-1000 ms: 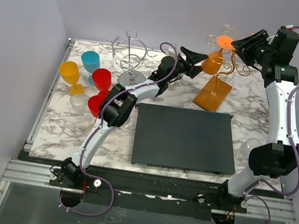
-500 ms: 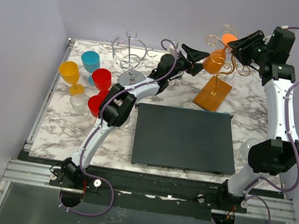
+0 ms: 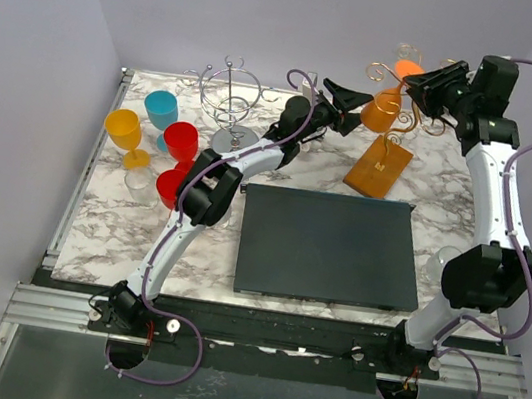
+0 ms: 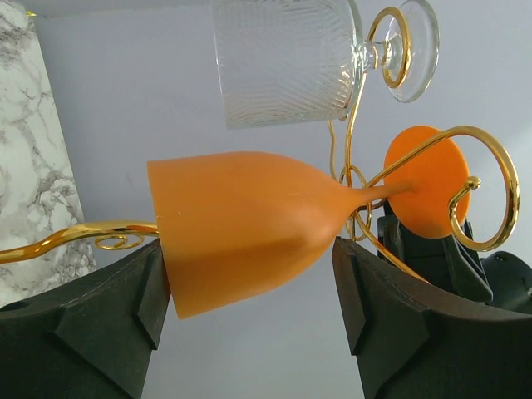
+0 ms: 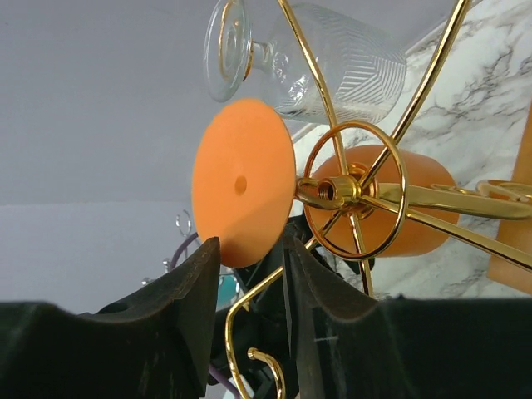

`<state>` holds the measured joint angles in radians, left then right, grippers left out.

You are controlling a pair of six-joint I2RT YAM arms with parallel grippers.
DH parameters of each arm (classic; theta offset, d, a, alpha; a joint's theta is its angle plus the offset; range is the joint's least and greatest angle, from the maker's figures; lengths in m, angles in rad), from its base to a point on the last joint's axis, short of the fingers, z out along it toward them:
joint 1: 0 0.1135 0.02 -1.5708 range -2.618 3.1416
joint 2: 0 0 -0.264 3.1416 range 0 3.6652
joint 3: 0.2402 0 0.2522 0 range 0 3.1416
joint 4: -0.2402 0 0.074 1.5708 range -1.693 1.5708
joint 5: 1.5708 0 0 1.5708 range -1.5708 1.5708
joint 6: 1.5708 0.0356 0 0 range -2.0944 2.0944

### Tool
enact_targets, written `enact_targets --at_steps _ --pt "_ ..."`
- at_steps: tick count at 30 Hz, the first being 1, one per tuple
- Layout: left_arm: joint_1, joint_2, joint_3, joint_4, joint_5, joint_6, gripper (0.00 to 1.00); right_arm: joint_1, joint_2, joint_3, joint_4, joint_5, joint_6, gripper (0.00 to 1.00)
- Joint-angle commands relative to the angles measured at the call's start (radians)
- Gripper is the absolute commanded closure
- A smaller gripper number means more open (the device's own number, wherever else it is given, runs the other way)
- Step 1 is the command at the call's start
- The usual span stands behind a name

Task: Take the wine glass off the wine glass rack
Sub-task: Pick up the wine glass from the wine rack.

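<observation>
Orange wine glass point(image 4: 241, 237) hanging empty on the wine glass rack point(image 3: 382, 157), left gripper point(image 4: 249, 312) spread around its bowl, right gripper point(image 5: 249, 274) part open by its foot, clear glass point(image 4: 287, 58) above it, no readable writing.

The wine glass rack point(image 3: 379, 167) stands at the table's point(image 3: 120, 227) far right — a wine glass point(image 3: 379, 111) hangs on it. A wire stand point(image 3: 231, 103) sits far left of it, with loose glasses point(image 3: 159, 137) further left.
</observation>
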<state>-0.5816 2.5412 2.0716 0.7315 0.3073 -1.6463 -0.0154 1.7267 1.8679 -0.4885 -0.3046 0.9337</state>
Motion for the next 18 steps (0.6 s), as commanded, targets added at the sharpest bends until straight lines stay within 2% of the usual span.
enact_targets --at_steps 1,8,18 --pt "0.004 0.008 0.035 0.050 0.027 -0.017 0.19 -0.009 -0.034 -0.067 0.077 0.026 0.105 0.62" --pt "0.004 0.011 0.029 0.062 0.030 -0.022 0.19 -0.009 -0.107 -0.212 0.204 0.067 0.211 0.61" --pt "0.005 0.014 0.033 0.068 0.035 -0.027 0.19 -0.009 -0.087 -0.234 0.265 0.044 0.299 0.61"
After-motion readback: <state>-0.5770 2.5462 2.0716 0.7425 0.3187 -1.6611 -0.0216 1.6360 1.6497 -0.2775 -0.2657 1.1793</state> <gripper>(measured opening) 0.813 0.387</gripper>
